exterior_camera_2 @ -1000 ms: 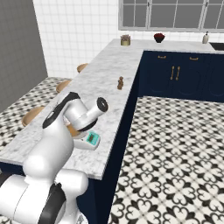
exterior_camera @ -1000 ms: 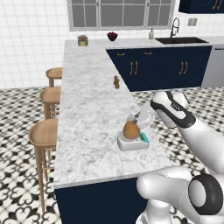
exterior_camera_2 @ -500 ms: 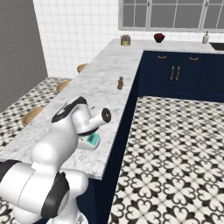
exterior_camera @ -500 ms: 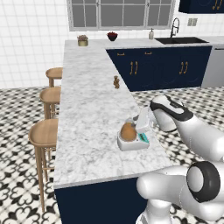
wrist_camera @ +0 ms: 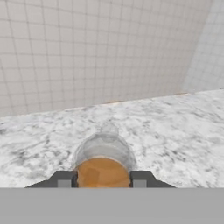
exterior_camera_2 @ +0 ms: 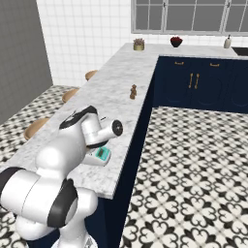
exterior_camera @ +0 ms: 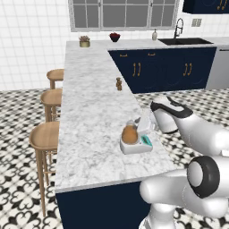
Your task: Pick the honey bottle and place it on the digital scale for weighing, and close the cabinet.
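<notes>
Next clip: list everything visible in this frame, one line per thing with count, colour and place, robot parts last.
honey bottle: 1, amber with clear neck, standing on the scale
digital scale: 1, white-grey with teal patch, near the counter's right edge
counter: 1, grey-white marble, long island running to the back wall
shaker: 1, brown, mid-counter by the right edge
stools: 3, wooden, along the counter's left side
potted plant: 1, pinkish-brown in tan pot, far end
bowl: 1, dark with red contents, far end
base cabinets: navy with brass handles, right of the counter
sink faucet: 1, black, back right
gripper: 1, dark fingertips either side of the bottle
</notes>
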You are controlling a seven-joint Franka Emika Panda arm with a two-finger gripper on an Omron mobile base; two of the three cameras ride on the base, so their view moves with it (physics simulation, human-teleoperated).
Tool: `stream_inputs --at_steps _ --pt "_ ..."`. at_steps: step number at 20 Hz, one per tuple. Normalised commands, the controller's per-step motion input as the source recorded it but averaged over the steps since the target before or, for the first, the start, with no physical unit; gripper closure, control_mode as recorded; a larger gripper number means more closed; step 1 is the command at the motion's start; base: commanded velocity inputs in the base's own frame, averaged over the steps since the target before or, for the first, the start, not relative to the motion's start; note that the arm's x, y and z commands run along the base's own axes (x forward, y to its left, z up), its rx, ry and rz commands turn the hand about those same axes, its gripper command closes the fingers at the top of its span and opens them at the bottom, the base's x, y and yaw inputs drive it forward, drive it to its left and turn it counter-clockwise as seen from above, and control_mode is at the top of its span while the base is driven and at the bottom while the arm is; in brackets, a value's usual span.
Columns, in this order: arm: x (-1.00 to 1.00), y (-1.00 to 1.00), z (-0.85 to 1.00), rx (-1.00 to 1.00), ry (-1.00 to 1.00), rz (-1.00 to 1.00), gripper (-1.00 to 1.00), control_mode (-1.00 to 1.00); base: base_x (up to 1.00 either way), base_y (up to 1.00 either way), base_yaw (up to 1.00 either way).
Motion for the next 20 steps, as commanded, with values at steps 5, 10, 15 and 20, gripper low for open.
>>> stream_inputs --at_steps 5,10,15,20 --pt "0.03 -0.07 -0.18 -0.01 0.0 0.0 1.0 -1.0 0.0 0.0 0.0" --pt "-0.21 0.0 0.0 0.0 0.0 0.0 -1.0 -1.0 0.0 0.0 0.0" --pt "-0.03 0.01 0.03 0.0 -0.03 0.0 -1.0 -1.0 0.0 0.0 0.0" --pt "-0.44 -0.02 0.33 0.0 -0.23 0.0 -1.0 -1.0 0.0 0.0 0.0"
